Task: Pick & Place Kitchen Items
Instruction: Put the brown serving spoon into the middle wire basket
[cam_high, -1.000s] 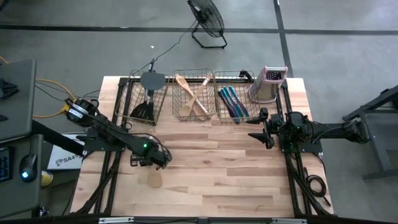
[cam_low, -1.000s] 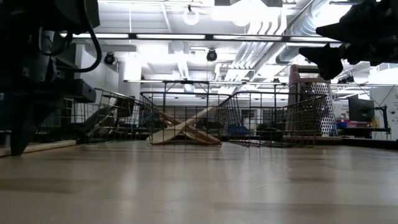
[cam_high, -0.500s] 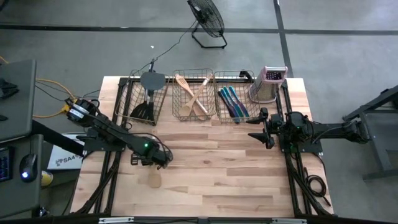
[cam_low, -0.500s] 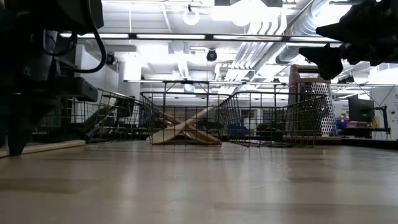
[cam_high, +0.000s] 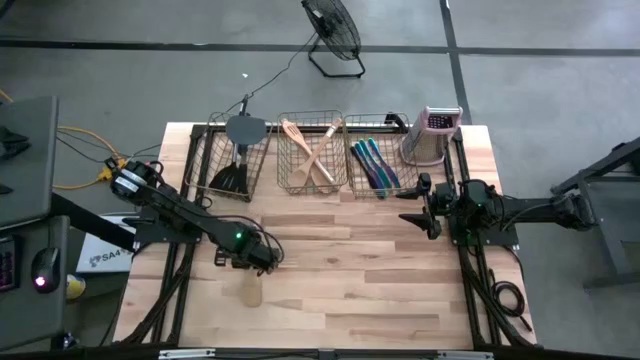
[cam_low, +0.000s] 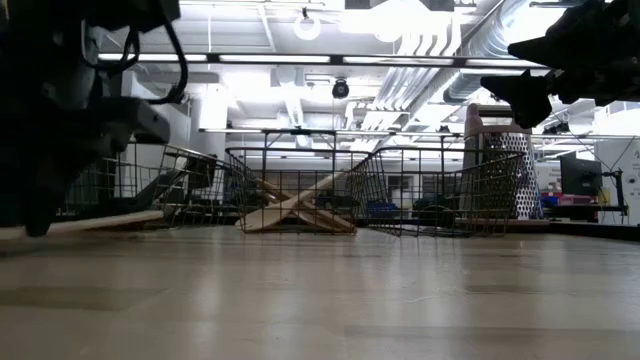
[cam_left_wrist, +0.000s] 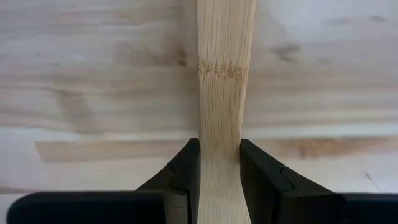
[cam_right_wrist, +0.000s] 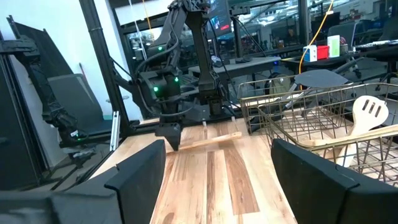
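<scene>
A pale wooden utensil (cam_high: 248, 291) lies lengthwise from near to far on the left part of the table, with its broad end toward the near edge. My left gripper (cam_high: 255, 262) points down over its handle and is shut on it. The left wrist view shows the handle (cam_left_wrist: 224, 62) running out from between the two fingers. My right gripper (cam_high: 418, 205) waits at the table's right side, level and open, with nothing between its fingers. My left gripper pinches the utensil's handle by its two side edges (cam_left_wrist: 220, 163) between the two fingers, about midway along it. The fingers come from above, pointing down, and lie across the handle. The handle's far end (cam_low: 150, 215) stands off the table. Whether the broad end is clear, I cannot tell.
Three wire baskets stand along the far edge: the left one (cam_high: 232, 160) holds dark spatulas, the middle one (cam_high: 312, 152) wooden spoons, the right one (cam_high: 378, 158) blue and teal pieces. A metal box grater (cam_high: 432, 135) stands at the far right. Bare wood stretches across the table's middle and near part.
My left gripper has risen a little and shifted slightly toward the table's right. The wooden utensil's handle has come up with it; its far end now stands higher above the table than before.
</scene>
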